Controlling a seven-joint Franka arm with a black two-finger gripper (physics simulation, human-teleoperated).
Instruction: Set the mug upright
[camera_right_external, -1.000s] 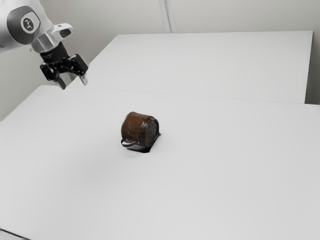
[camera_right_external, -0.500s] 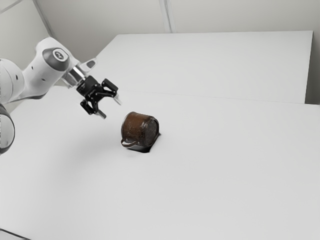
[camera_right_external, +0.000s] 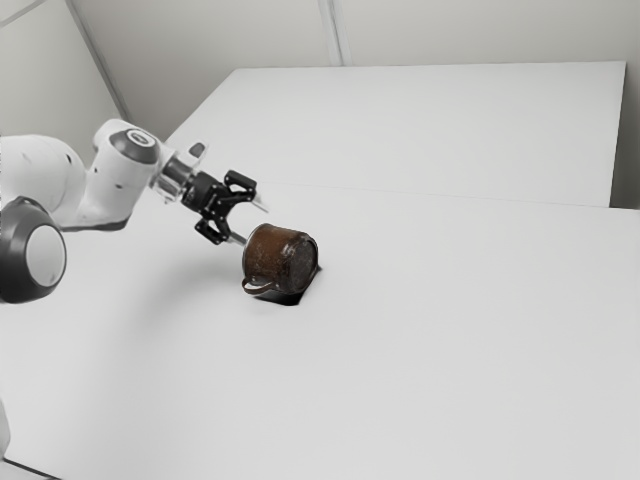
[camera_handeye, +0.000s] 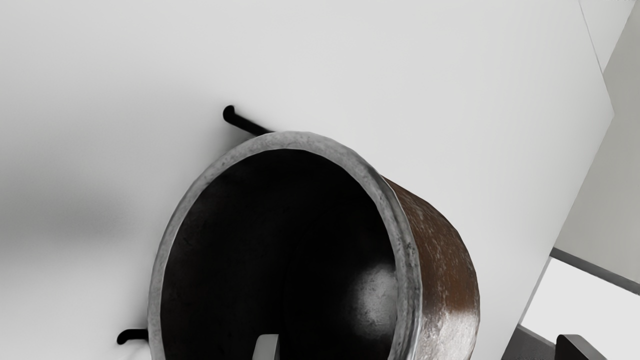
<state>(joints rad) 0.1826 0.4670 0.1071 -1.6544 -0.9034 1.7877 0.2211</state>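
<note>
Mug lying on its side, with the gripper in position at its mouth. The mug (camera_right_external: 280, 258) rested on the table (camera_right_external: 400, 380), its base (camera_right_external: 304, 264) toward the exterior view's right and its open end toward the gripper (camera_right_external: 251, 222); the handle (camera_right_external: 258, 289) stuck out low on the side nearer the exterior camera. The step in hand was judged to be the taking of a wall grip. This called for a short, straight advance with one finger inside the mouth (camera_handeye: 280, 250) and the other outside, then a closing on the wall once the rim (camera_handeye: 407, 250) sat well between the pads. A shallow bite would have risked letting the mug pivot or slip; a sideways error could have pushed it along or rolled it over its handle. After a firm grip, a slight lift and a slow turn bringing the base beneath the mouth would have suited the task. The gripper stood wide and held nothing: one finger (camera_handeye: 267, 348) lined up with the dark opening, the other (camera_handeye: 572, 348) well outside the wall. Whether the first tip had entered the mouth could not be told. The mug lay just ahead of the fingertips, below the outer one.
</note>
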